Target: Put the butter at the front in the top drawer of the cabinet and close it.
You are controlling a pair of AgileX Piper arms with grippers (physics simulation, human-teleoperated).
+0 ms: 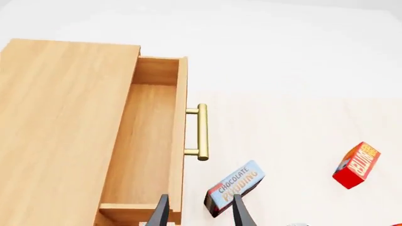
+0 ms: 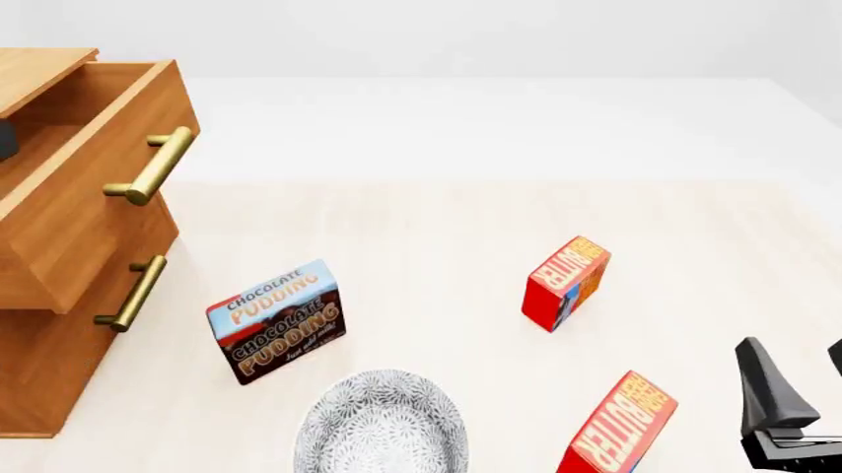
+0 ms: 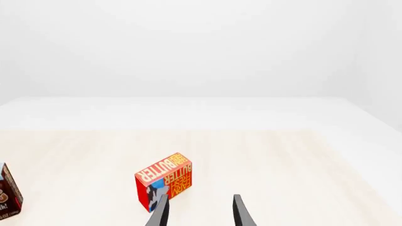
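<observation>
The butter at the front (image 2: 618, 426) stands tilted near the table's front edge, just right of a patterned plate; only a red sliver of it (image 1: 397, 225) shows in the left wrist view. A look-alike carton (image 2: 566, 281) (image 1: 357, 165) (image 3: 164, 181) stands farther back. The cabinet (image 2: 39, 374) (image 1: 56, 122) is at the left with its top drawer (image 2: 93, 197) (image 1: 141, 141) pulled out and empty inside. My right gripper (image 2: 800, 379) (image 3: 201, 213) is open, right of the front butter and apart from it. My left gripper (image 1: 199, 214) is open over the drawer's front.
A Chocolate Pudding box (image 2: 276, 320) (image 1: 234, 187) stands in front of the cabinet, near the lower drawer's handle (image 2: 132, 293). A grey patterned plate (image 2: 382, 429) lies at the front edge. The top drawer's brass handle (image 2: 152, 168) (image 1: 202, 133) juts out over the table.
</observation>
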